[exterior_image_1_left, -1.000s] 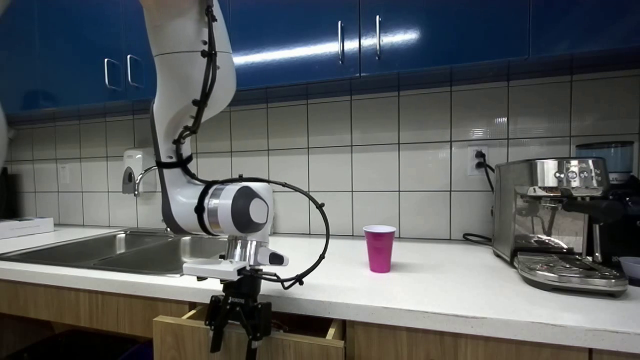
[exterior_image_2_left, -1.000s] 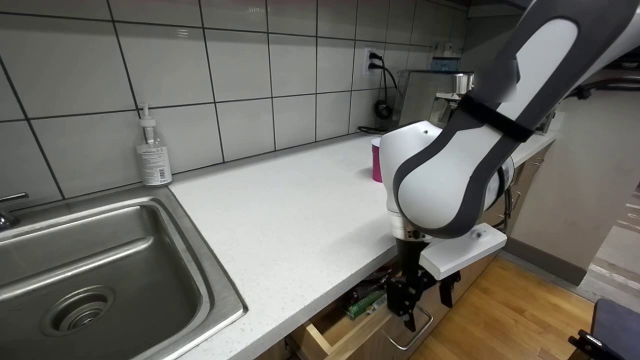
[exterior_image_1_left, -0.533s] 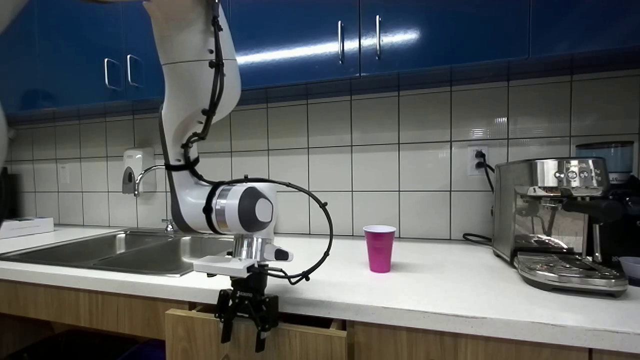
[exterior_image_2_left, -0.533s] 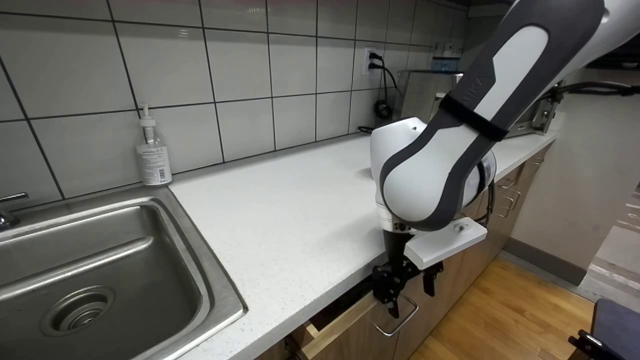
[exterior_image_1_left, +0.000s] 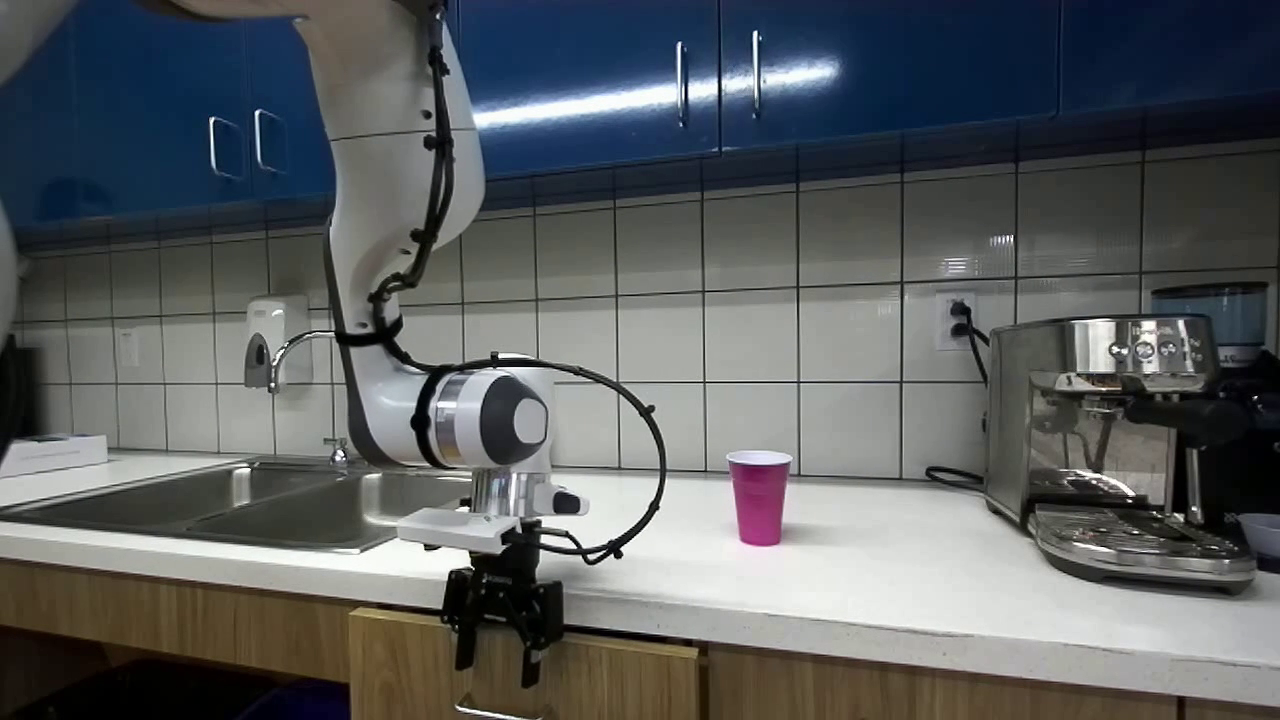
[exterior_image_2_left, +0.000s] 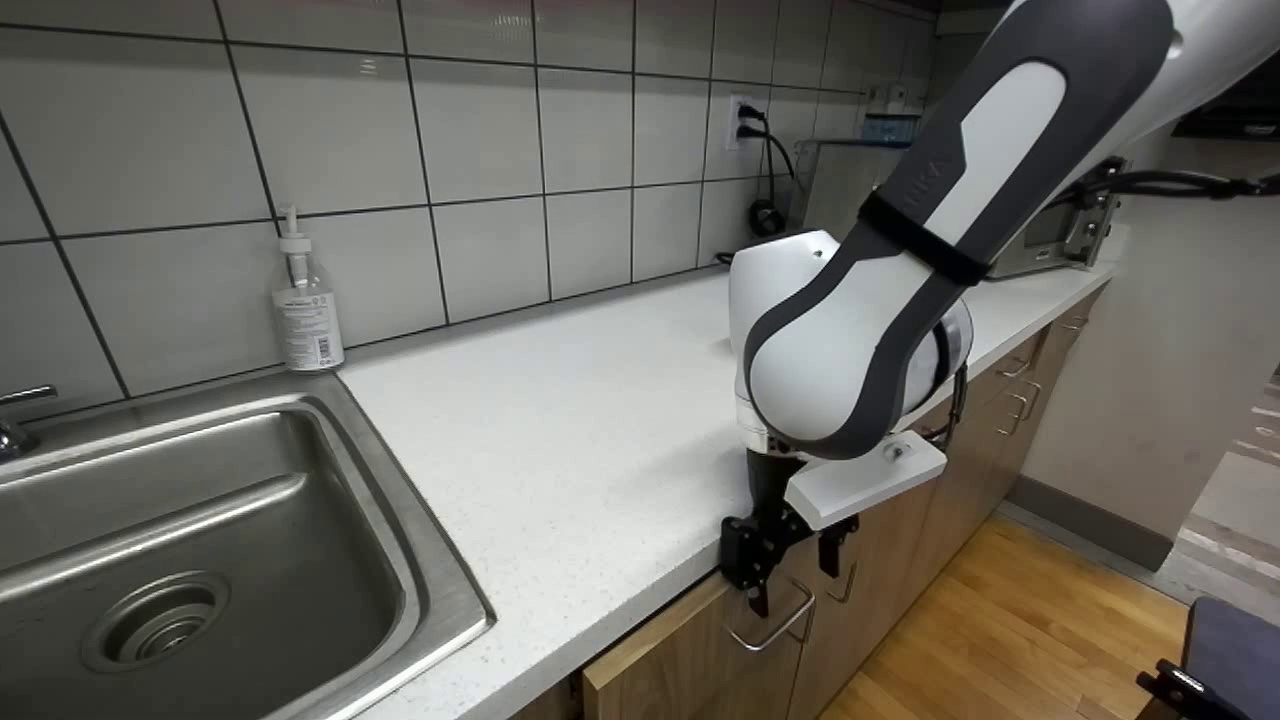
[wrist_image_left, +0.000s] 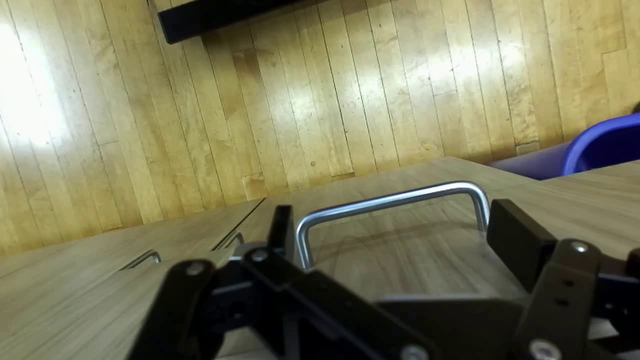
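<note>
Black fingers show against the tan, wood-grained drawer front and its silver handle, below the front edge of the white, finely speckled tabletop. The cup is magenta with a white rim. Along the back edge, cream tiles carry a dark grid; the cabinets above are plain deep blue.

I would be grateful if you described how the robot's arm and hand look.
The arm is white and rounded, with dark grey panels, faint lettering and silver rings. A black cable runs along it and loops out; a black strap wraps the arm. The hand is black, with two jointed fingers.
</note>
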